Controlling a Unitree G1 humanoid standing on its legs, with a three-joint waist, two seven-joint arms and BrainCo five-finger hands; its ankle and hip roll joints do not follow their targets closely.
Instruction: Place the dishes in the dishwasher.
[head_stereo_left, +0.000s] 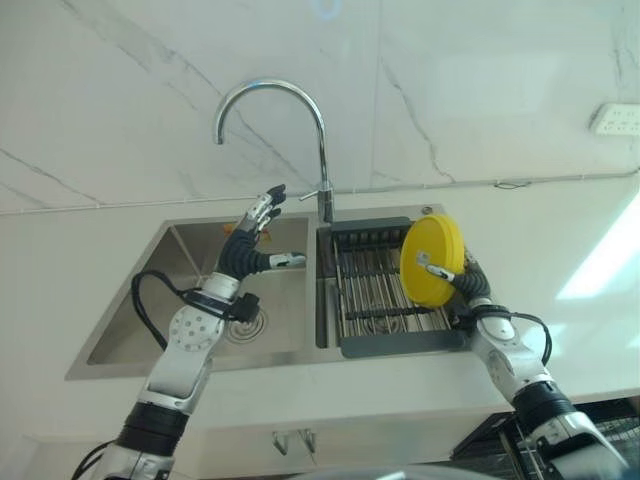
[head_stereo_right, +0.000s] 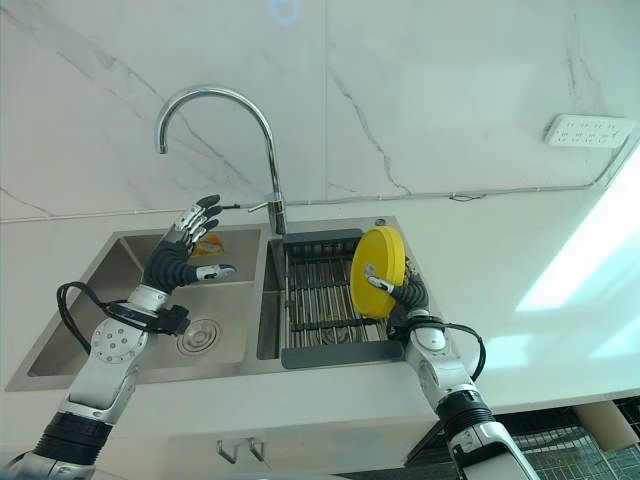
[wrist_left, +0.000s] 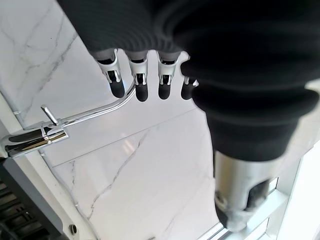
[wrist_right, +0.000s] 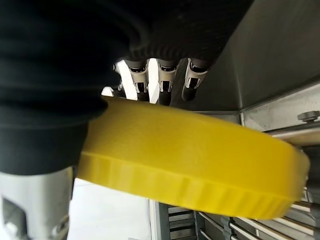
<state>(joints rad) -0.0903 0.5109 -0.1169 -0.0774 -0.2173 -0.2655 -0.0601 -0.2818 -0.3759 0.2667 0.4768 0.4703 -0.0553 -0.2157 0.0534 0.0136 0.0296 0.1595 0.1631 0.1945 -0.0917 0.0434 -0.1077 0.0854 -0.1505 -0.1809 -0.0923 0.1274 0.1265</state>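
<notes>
A round yellow plate (head_stereo_left: 440, 240) stands on edge in the air above the dark dish rack (head_stereo_left: 385, 345), which sits in the right basin of the steel sink (head_stereo_left: 190, 250). My right hand (head_stereo_left: 462, 282) pinches the plate, with the thumb across its face and the fingers (wrist_right: 165, 82) behind it. The plate's ribbed rim (wrist_right: 200, 170) passes close under those fingers. Over the left basin my left hand (head_stereo_left: 245, 250) is raised, open, fingers (wrist_left: 137, 82) straight and spread, holding nothing.
A tall chrome faucet (head_stereo_left: 320, 130) rises between the basins, just right of my left hand. A small orange thing (head_stereo_right: 208, 243) lies at the back of the left basin. A wall socket (head_stereo_left: 615, 118) is at the far right. A dark wire rack (head_stereo_right: 600, 450) sits below the counter's edge.
</notes>
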